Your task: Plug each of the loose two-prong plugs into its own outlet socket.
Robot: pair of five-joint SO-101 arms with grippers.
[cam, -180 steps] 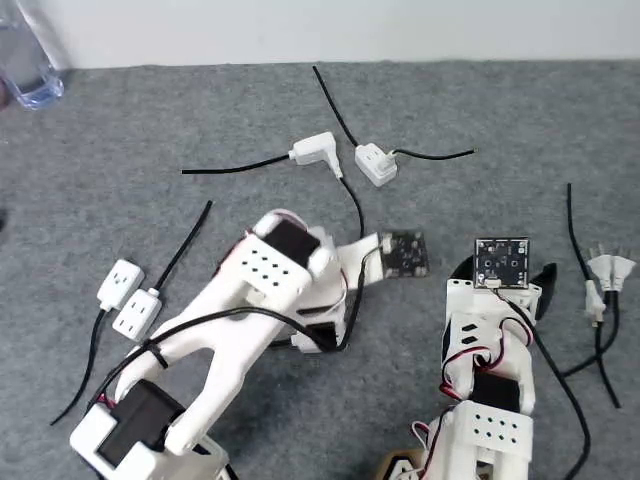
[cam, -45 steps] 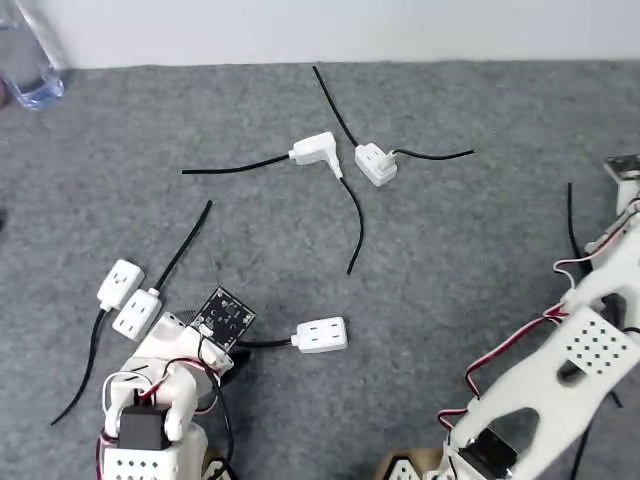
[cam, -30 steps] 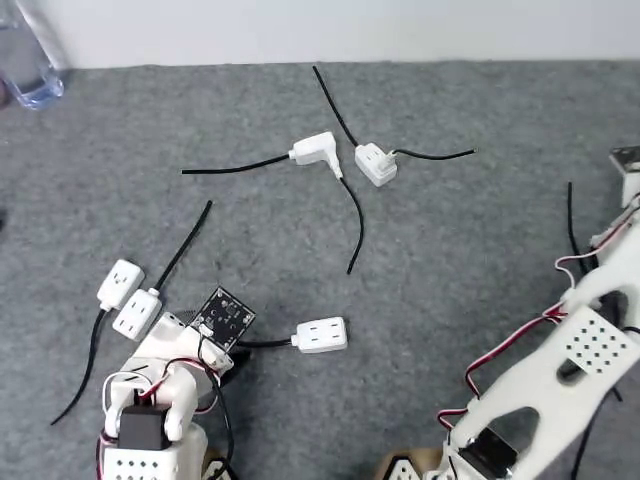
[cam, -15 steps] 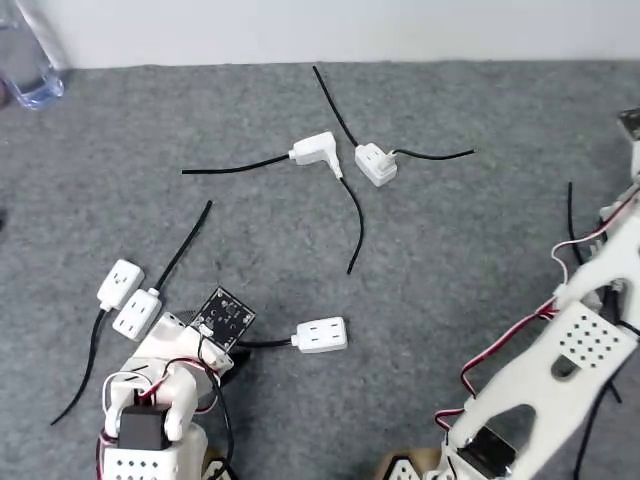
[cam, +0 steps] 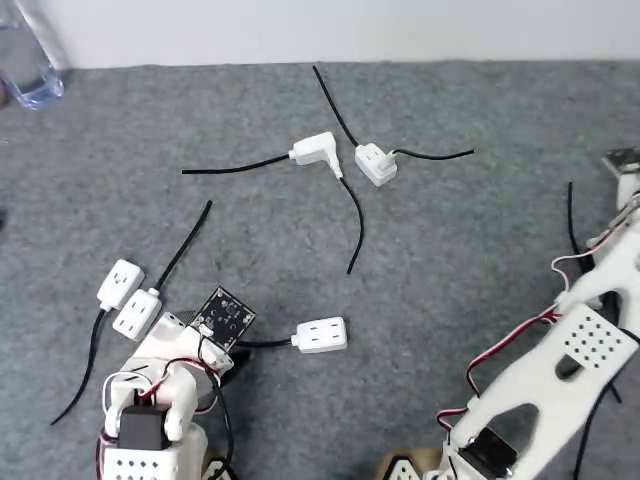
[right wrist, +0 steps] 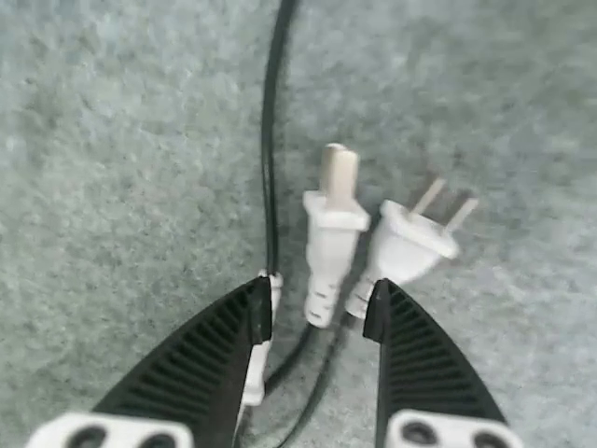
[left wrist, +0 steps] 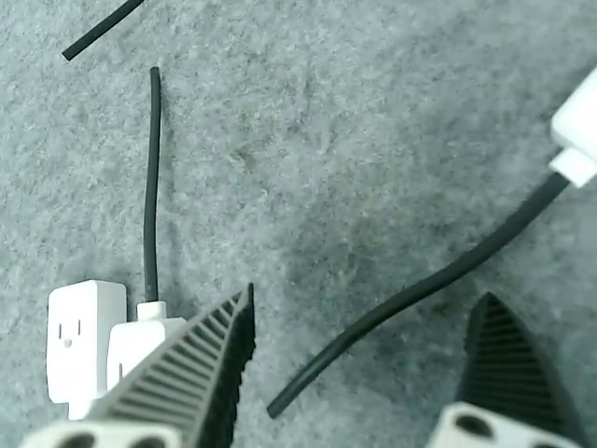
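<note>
We're out at the right edge of the carpet [cam: 480, 250], where the right arm [cam: 560, 380] is stretched far over. The right gripper [right wrist: 319, 294] hangs over two loose plugs with its jaws spread and nothing clamped. The cord end of the straight plug [right wrist: 331, 233] lies between the fingertips, and the tilted plug [right wrist: 410, 243] lies just beside it. A long cord [right wrist: 275, 121] runs past one finger.

Near the front edge, the left gripper [left wrist: 366, 299] sits low with its jaws wide apart. The socket cord [left wrist: 420, 289] lies loose on the carpet between them, leading to the single socket [cam: 322, 335]. The paired sockets [cam: 128, 298] lie just beside the left arm [cam: 160, 400].

Between the arms we see open carpet. Farther back, a bent plug [cam: 315, 150] and a small socket [cam: 375, 163] lie near each other, their cords trailing. A bottle [cam: 25, 60] stands in the far left corner by the wall [cam: 350, 30].
</note>
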